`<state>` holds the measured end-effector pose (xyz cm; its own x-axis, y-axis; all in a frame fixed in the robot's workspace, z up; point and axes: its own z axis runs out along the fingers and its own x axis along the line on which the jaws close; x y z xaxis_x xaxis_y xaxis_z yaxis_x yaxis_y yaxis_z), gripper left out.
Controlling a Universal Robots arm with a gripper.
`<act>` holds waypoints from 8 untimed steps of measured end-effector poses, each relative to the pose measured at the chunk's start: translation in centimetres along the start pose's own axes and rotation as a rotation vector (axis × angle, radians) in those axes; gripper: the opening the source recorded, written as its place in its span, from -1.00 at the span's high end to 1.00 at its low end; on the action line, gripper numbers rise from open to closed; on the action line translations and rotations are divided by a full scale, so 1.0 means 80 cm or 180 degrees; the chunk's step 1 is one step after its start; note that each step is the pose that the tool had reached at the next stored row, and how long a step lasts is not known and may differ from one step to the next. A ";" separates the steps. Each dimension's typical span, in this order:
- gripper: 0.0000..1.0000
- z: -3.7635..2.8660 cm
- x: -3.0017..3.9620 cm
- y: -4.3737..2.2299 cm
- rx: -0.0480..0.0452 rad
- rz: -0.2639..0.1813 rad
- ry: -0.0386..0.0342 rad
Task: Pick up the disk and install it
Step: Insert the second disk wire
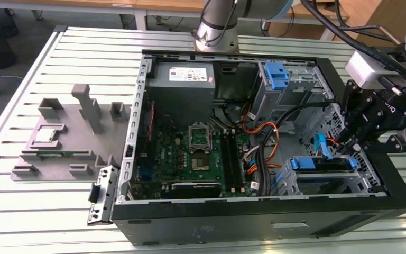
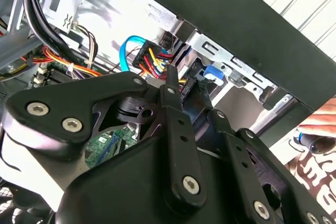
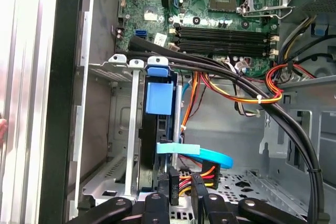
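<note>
The disk [image 1: 319, 164] stands on edge in the drive cage [image 1: 361, 182] at the near corner of the open computer case, on the exterior view's right. Its blue carrier tab [image 3: 158, 98] faces out, and a piece of the blue carrier [image 2: 212, 72] also shows in the second wrist view. My gripper [image 1: 345, 145] hovers just above and behind the cage, beside the blue data cable [image 3: 210, 156]. In both wrist views its jaws stand slightly apart, in front of a black connector with red and yellow wires [image 3: 207, 171]. My gripper [image 3: 185, 184] [image 2: 186, 90] is open and holds nothing.
The case holds a motherboard [image 1: 196, 153], a grey power supply [image 1: 182, 79], an upright blue bracket [image 1: 277, 74] and thick black cable bundles [image 3: 294, 129]. A grey fixture tray [image 1: 62, 143] lies on the slatted table at the exterior view's left. A person's hand [image 2: 320, 124] is beside the case.
</note>
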<state>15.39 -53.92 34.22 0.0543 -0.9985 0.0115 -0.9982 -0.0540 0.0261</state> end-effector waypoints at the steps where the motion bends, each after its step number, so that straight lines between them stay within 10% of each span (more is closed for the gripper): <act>1: 0.38 0.0000 0.0000 0.0000 0.0000 0.0000 0.0000; 8: 0.55 0.0000 0.0000 0.0000 0.0000 0.0000 0.0000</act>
<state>15.39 -53.92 34.22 0.0543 -0.9985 0.0115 -0.9982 -0.0540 0.0261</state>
